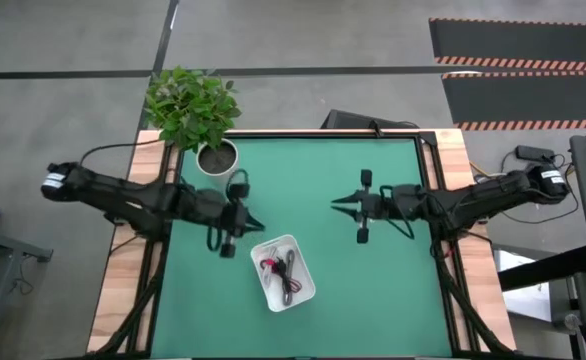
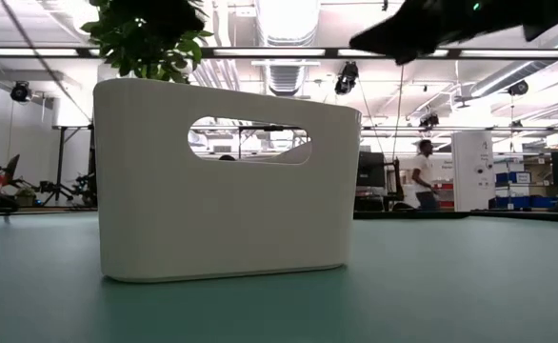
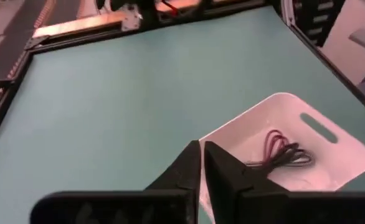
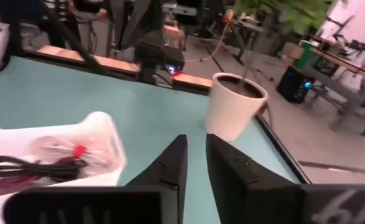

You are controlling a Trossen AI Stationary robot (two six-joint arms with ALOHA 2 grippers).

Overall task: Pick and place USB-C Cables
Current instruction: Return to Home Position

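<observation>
Cables (image 3: pixel 282 152) lie bundled in the white tray (image 3: pixel 245 134), none seen loose on the tabletop (image 1: pixel 373 290); the left gripper (image 3: pixel 201 146) hovers with fingers clenched on nothing and the right gripper with fingers slightly apart, empty, so the job looks done.

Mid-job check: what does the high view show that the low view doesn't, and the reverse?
High view only: the USB-C cables inside the white tray, with the left gripper and right gripper off to either side of it. Low view only: the tray's handle slot and a person far behind. Both: the tray and the plant.
</observation>
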